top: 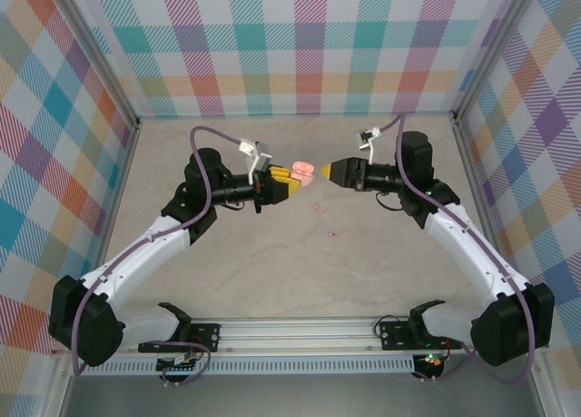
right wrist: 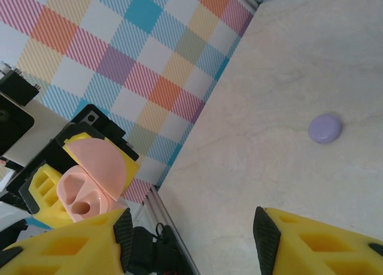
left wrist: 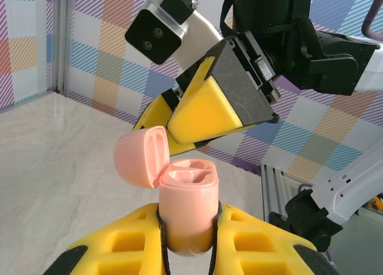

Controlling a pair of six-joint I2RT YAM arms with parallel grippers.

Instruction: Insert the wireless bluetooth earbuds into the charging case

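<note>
Shows left gripper [left wrist: 188, 239] clamped on pink case [left wrist: 187, 197], upright above table [top: 345, 253] centre, lid [left wrist: 140, 155] hinged open; contents of its two wells unclear. Shows right gripper [right wrist: 190, 236] facing it, near, jaws parted halfway, holding nothing. Shows purple disc [right wrist: 325, 129] flat on table, well apart.

You are working with a slim gap: the right end effector [top: 327, 171] is hovering just beside the open pink case [top: 303, 171], whose raised lid [left wrist: 140, 156] is crowding one side. The worktop [top: 300, 253] below is lying open; a purple disc [right wrist: 325, 129] is sitting on it, well apart.
</note>
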